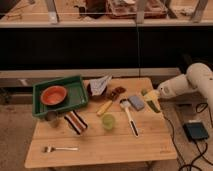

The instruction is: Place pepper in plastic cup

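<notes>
Dim lab bay: dark wall panel behind, cluttered shelf along the top. In front, a light wood table (pixel 100 145) carries everything.

Left side:
- green tray (pixel 75 95) at back-left w/ orange bowl (pixel 53 95) inside
- small grey cup (pixel 51 116) just off the tray's front edge
- striped item (pixel 75 121) beside the cup, lying tilted
- fork (pixel 60 148) near the front-left edge, well apart from the rest

Centre:
- plastic cup (pixel 108 121) upright, mid-table, nothing touching it
- yellow banana-like piece (pixel 105 107) just behind the plastic cup, lying diagonal
- dark/white crumpled bag (pixel 99 85) at back-centre, brownish item (pixel 117 92) next to it
- brush (pixel 129 116) w/ white handle, right of the plastic cup, handle pointing to the front edge
- grey block (pixel 136 102) just right of the brush head

Right side:
- pepper (pixel 145 93) is a small dark green shape near the right edge, just right of the grey block and well apart from the plastic cup. Only partly seen.
- pale yellow-green piece (pixel 153 105) next to it. Touching or not: can't tell.
- white arm (pixel 187 82) comes in from the right. Gripper (pixel 151 99) is well above the table, by the pepper / yellow-green piece at the table's right edge. Gripper open vs closed: can't tell, and contact w/ pepper not visible.

Floor, right of table: black box (pixel 195 131) w/ cable.
</notes>
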